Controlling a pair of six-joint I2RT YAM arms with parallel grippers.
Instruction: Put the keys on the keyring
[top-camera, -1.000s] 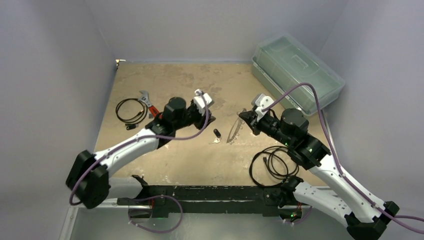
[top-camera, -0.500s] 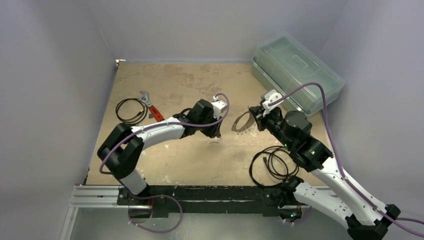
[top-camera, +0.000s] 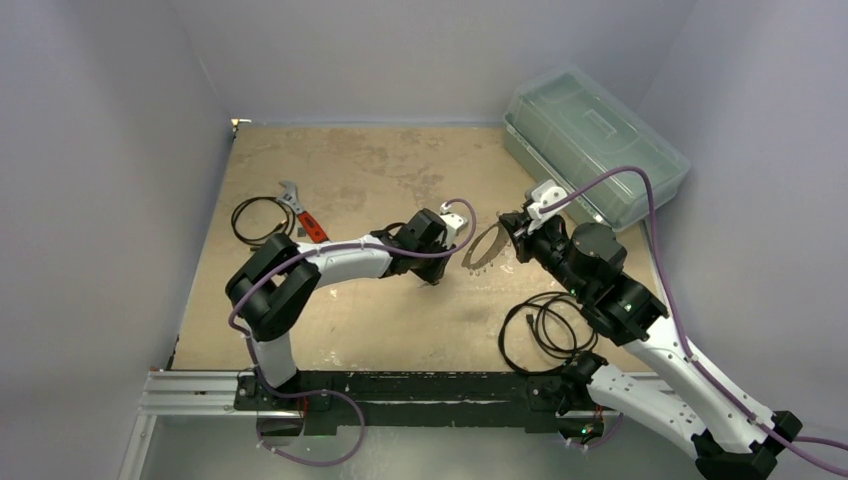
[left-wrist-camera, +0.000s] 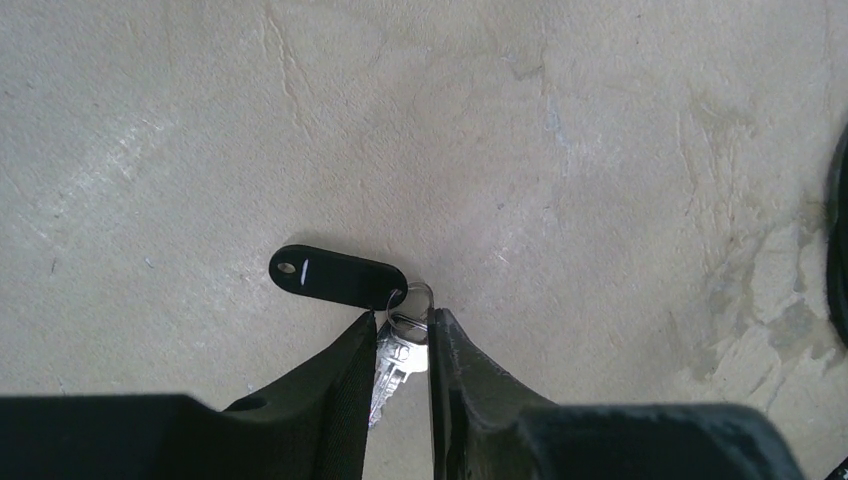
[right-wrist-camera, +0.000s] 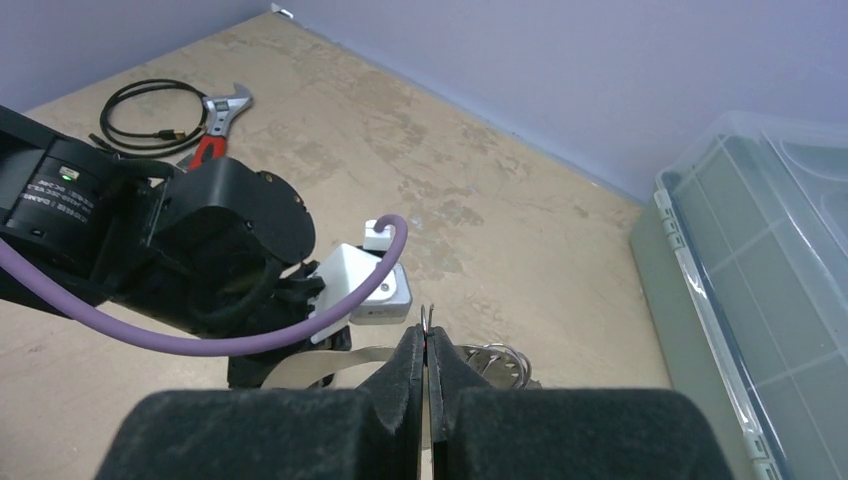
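Observation:
The key has a black plastic tag (left-wrist-camera: 337, 277), a small split ring and a short silver blade (left-wrist-camera: 398, 362), and it lies flat on the tan table. My left gripper (left-wrist-camera: 402, 325) is down over it, with its jaws closed in against both sides of the key's head; in the top view it (top-camera: 432, 272) is at the table's middle. My right gripper (top-camera: 512, 225) is shut on the rim of the keyring (top-camera: 483, 247), a broad, flat metal ring with small hooks along its edge, held above the table just right of the left gripper. A bit of the ring sticks up between its closed fingers.
A red-handled wrench (top-camera: 300, 212) and a black cable coil (top-camera: 260, 220) lie at the left. Another black cable coil (top-camera: 545, 325) lies near the right arm. A clear lidded bin (top-camera: 595, 145) stands at the back right. Walls close in on three sides.
My left arm has come down onto the key. My right gripper has shifted slightly right and back, with the keyring turned more face-on.

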